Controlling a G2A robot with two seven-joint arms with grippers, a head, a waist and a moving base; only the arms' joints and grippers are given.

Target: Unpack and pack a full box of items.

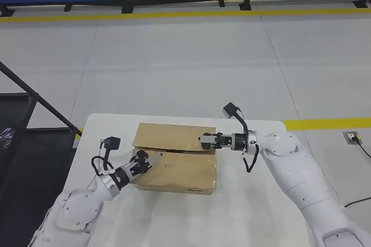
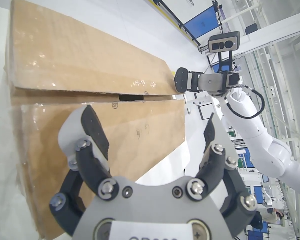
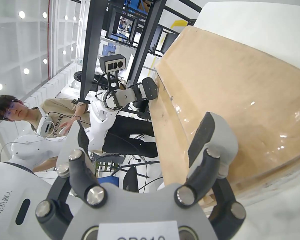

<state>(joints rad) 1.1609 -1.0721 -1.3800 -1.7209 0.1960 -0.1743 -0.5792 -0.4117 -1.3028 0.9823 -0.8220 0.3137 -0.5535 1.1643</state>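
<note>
Top view: the cardboard box (image 1: 175, 176) sits closed on the white table (image 1: 235, 199), roughly mid-table, with its long side running across in front of the robot. The far flap (image 1: 172, 134) and near flap (image 1: 180, 168) meet along a lengthwise seam (image 2: 65, 91). In the left wrist view a small dark slot (image 2: 131, 97) shows partway along it, and the far flap's edge stands slightly proud of the near one. The left gripper (image 1: 152, 157) is at the box's left end, just over the near flap close to the seam. Its jaws are spread wide and hold nothing; one finger (image 2: 93, 126) lies over the flap's cardboard and the other is raised above it. I cannot tell whether it touches the flap. The right gripper (image 1: 204, 139) is at the opposite end, level with the far flap's corner by the seam. It is also released and holds nothing; the right wrist view has one finger (image 3: 205, 136) above the box top and the other higher up over it. Contact with the flap's edge is not resolvable. The two grippers face each other along the seam, well apart.
</note>
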